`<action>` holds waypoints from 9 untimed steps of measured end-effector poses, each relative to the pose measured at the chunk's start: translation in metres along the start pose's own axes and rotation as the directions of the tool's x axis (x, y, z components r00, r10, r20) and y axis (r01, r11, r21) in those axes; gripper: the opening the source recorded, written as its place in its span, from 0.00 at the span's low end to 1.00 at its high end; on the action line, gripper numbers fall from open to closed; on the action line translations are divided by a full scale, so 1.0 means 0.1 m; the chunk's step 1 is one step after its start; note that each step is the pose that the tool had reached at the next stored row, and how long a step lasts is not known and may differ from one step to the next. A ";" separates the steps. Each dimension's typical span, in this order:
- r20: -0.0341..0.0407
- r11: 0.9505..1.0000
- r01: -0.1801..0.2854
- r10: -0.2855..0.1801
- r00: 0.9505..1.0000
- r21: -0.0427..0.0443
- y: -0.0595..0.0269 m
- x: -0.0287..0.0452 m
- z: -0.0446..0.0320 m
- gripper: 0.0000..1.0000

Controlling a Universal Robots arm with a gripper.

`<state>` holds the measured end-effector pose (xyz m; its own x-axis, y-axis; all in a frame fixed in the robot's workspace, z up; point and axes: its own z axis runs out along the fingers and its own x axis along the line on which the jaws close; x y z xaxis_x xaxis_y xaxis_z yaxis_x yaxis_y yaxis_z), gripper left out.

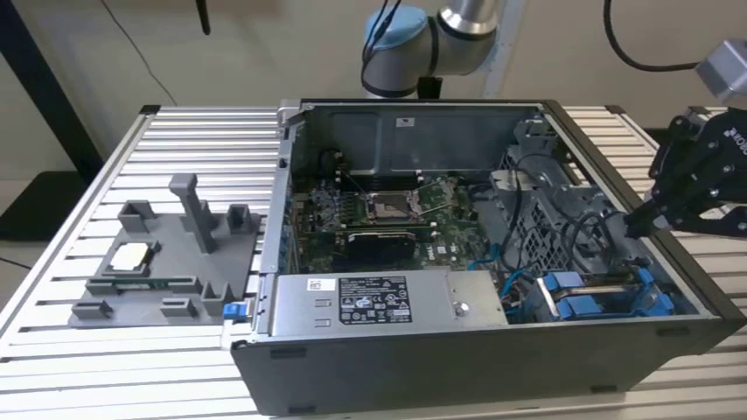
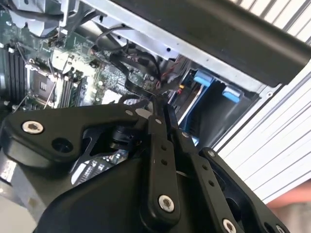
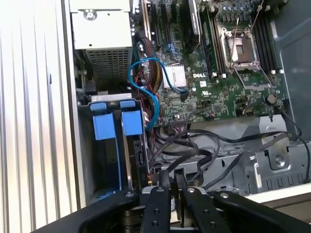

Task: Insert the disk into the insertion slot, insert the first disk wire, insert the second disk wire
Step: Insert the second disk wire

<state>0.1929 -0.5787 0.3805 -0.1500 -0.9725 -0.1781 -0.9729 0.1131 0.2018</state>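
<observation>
— Two wires look unseated to me, so where do things stand?

— Take the exterior view. You have the gripper (image 1: 639, 226) hanging over the rim of the open computer case (image 1: 467, 367) on the exterior view's right, above the drive corner. The disk (image 1: 575, 302), going by its blue caddy, sits low inside the insertion slot (image 1: 656, 299), beside the power-supply box (image 1: 386, 302). I judge the first step done.

— And the fingers?

— In the second wrist view your fingers (image 2: 156, 127) are drawn together at the tips, over a tangle of black cables (image 2: 138, 73) near the motherboard (image 2: 39, 82). They may be pinching a thin wire, but I cannot tell from this angle.

— Does the first wrist view help?

— A little. The fingers (image 3: 164, 180) show a narrow gap between them, closed or almost so, just above the black cables (image 3: 194, 145). The blue tabs of the disk (image 3: 131, 124) lie beside a looping blue cable (image 3: 155, 97). So you are on the first disk wire, I think. Any move here calls for a sure hold on the right plug and lining it up with the disk's connector end, without snagging neighbouring cables.
</observation>
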 end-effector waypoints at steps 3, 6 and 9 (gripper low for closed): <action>0.007 1.000 0.001 -0.001 1.000 0.002 0.103 -0.002 -0.005 0.16; 0.009 1.000 0.002 -0.002 1.000 0.004 0.234 0.013 0.018 0.16; 0.010 1.000 0.003 -0.003 1.000 0.008 0.364 0.035 0.043 0.16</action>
<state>0.1562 -0.5771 0.3831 -0.1489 -0.9708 -0.1880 -0.9747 0.1121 0.1934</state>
